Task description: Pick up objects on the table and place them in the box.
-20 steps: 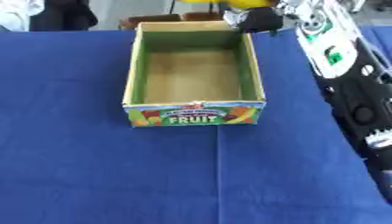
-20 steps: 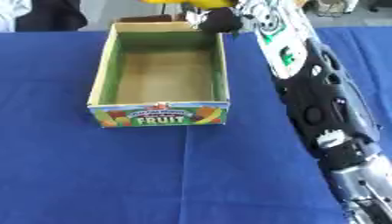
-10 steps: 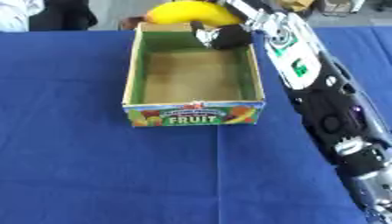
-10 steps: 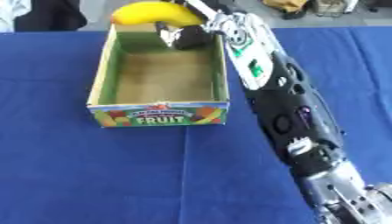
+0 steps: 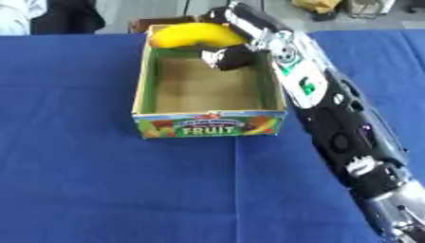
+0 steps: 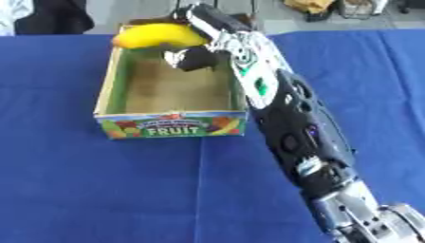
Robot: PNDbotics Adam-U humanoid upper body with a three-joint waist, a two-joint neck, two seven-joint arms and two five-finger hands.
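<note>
- Over the far end of the box (image 5: 207,126), my right robot hand (image 5: 228,57) pinches the banana (image 5: 195,34).
- The box sits on the blue bench (image 5: 99,185).

Right arm (image 5: 332,118) enters from lower right corner, stretched diagonally up and left across the view, black with silver and white panels, a green mark on the forearm. Silver joint near the bottom edge. Right hand (image 5: 228,57) at the far end, dark fingers curled downward, wrist bent; it grips a yellow banana (image 5: 195,35). Left arm and left hand not seen.
</note>
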